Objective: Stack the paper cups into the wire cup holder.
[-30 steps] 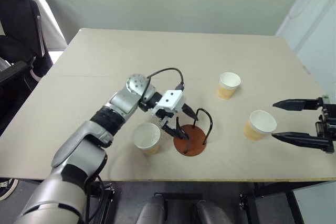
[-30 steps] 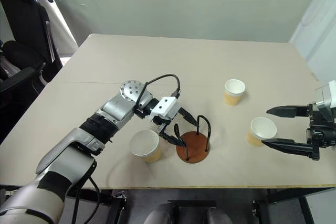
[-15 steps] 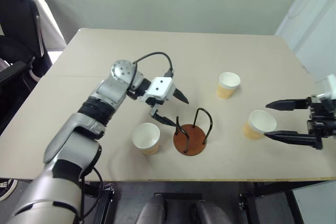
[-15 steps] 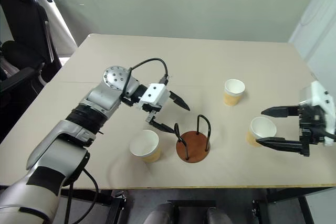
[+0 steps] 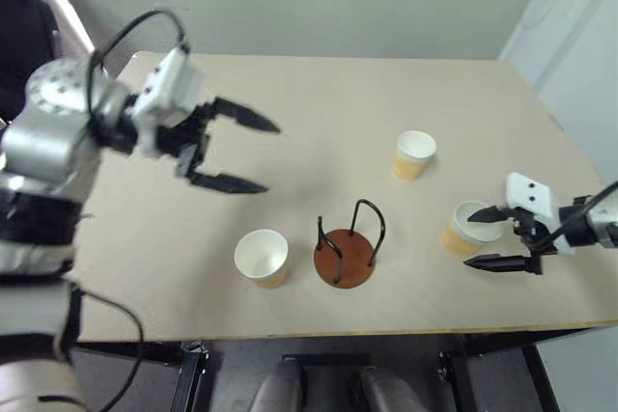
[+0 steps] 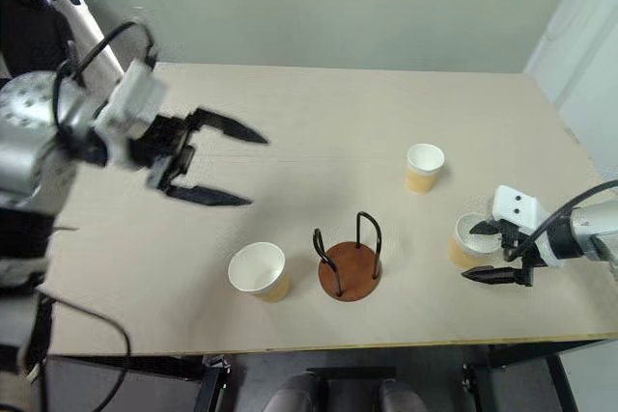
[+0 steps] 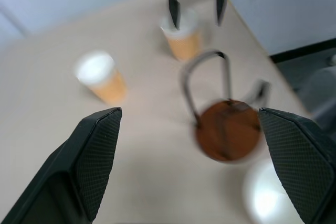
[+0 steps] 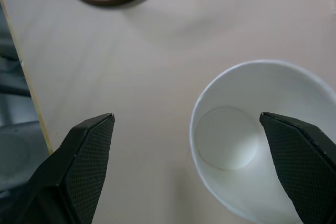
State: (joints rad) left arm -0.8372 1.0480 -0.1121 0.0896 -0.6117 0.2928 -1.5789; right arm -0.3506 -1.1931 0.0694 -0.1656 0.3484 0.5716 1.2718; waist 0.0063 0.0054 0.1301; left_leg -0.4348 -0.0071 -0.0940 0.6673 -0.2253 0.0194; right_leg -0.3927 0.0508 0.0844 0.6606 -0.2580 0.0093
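Three paper cups stand upright on the pale tabletop (image 5: 319, 94), each tan outside, white inside with a rolled white rim. The wire cup holder (image 5: 345, 250), a reddish-brown disc with two black wire loops rising from it, stands empty near the front edge. One cup (image 5: 262, 258) sits just beside it at 9 o'clock, another (image 5: 414, 155) at 1 o'clock, the third (image 5: 465, 229) at 3 o'clock. The right claw (image 5: 494, 236) is released, one finger over that third cup's mouth, the other outside it. The left claw (image 5: 246, 153) hangs spread wide above the tabletop at 10 o'clock, grasping nothing.
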